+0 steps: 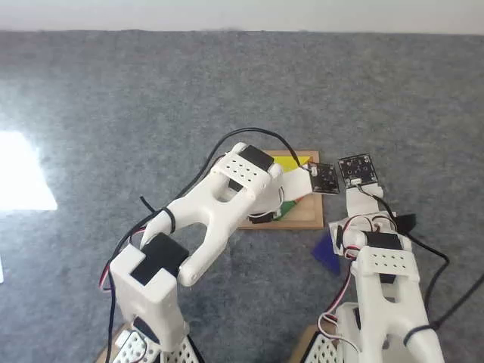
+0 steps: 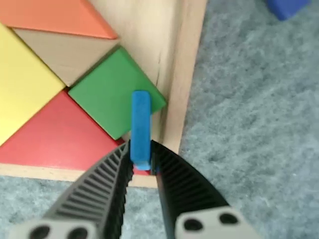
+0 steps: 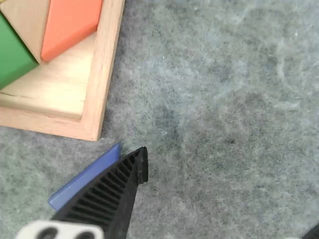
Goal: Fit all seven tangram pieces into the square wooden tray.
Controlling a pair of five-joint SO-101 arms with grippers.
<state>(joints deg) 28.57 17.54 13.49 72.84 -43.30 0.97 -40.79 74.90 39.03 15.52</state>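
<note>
The square wooden tray (image 1: pixel 291 224) lies mid-table, with the left arm (image 1: pixel 242 181) stretched over it. Inside the tray (image 2: pixel 182 99) are an orange parallelogram (image 2: pixel 60 15), a tan triangle (image 2: pixel 65 52), a yellow piece (image 2: pixel 25 89), a red piece (image 2: pixel 60 139) and a green square (image 2: pixel 112 94). My left gripper (image 2: pixel 141 149) is shut on a blue piece (image 2: pixel 141 119), held on edge over the tray's corner beside the green square. A second blue piece (image 3: pixel 84 177) lies on the carpet just outside the tray (image 3: pixel 102 89), beside one finger (image 3: pixel 124 184) of my open right gripper (image 3: pixel 227 194).
Grey carpet covers the table, with free room to the far side and to the left. The loose blue piece (image 1: pixel 327 253) lies between the tray's near right corner and the right arm (image 1: pixel 382 261). A bright light patch (image 1: pixel 23 181) falls at the left edge.
</note>
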